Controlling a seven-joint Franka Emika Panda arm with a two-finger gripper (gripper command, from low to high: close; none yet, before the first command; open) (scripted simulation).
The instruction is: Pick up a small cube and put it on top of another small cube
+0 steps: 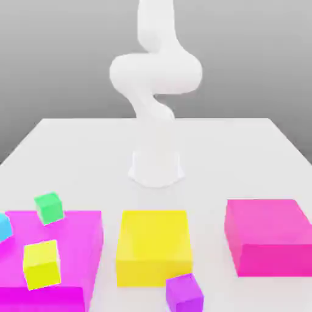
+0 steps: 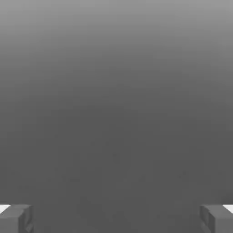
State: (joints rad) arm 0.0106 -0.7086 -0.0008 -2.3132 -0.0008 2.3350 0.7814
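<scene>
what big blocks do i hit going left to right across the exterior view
magenta block → yellow block → pink block

You've got a big yellow block (image 1: pixel 154 234) flat on the pale desk (image 1: pixel 210 161). Just beside it, toward the exterior view's left, you see a larger magenta block (image 1: pixel 76 250), not touching, reaching nearer the camera. Toward the exterior view's right of the yellow block, you have a hot-pink block (image 1: pixel 268 220), separate. Grey backdrop (image 1: pixel 256 61) behind.
</scene>
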